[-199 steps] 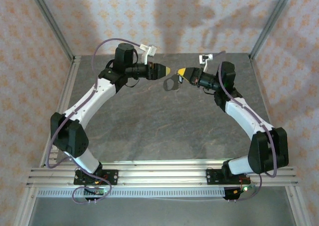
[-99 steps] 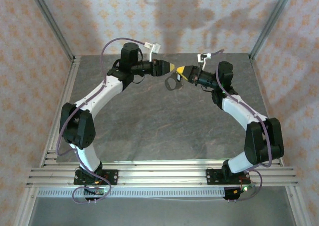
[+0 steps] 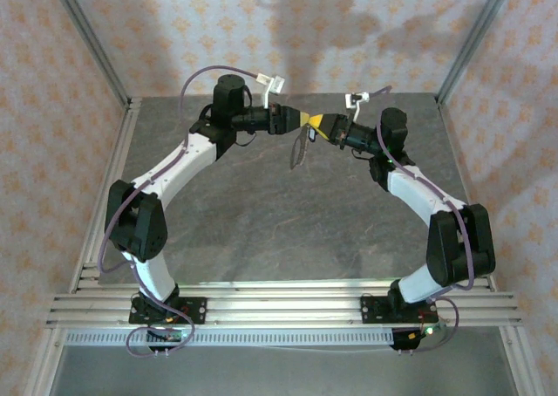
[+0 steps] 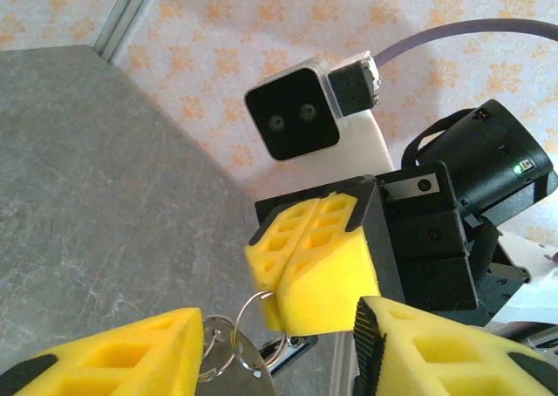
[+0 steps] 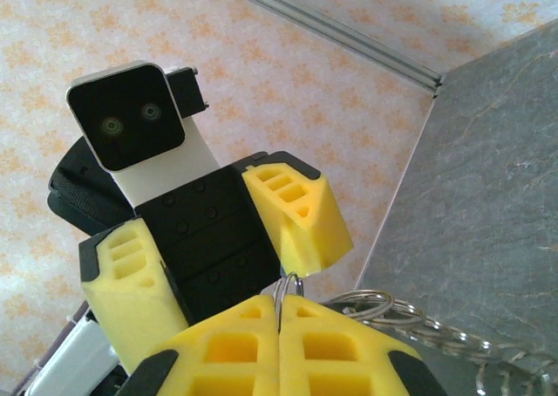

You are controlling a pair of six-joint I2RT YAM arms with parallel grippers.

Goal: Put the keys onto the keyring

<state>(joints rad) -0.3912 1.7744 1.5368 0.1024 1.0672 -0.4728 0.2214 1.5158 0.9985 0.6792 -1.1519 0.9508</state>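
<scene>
Top external view: right tool (image 3: 320,124), closed on the keyring (image 3: 299,148), holds it aloft over the far surface (image 3: 261,204); left tool (image 3: 302,119), half open, nothing clamped, faces it tip to tip from the left.

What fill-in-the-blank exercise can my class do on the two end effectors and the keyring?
1. The right end effector is ____ on the keyring.
2. The left end effector stands ____.
3. Both end effectors have ____ fingers.
Missing words: shut, open, yellow.
</scene>
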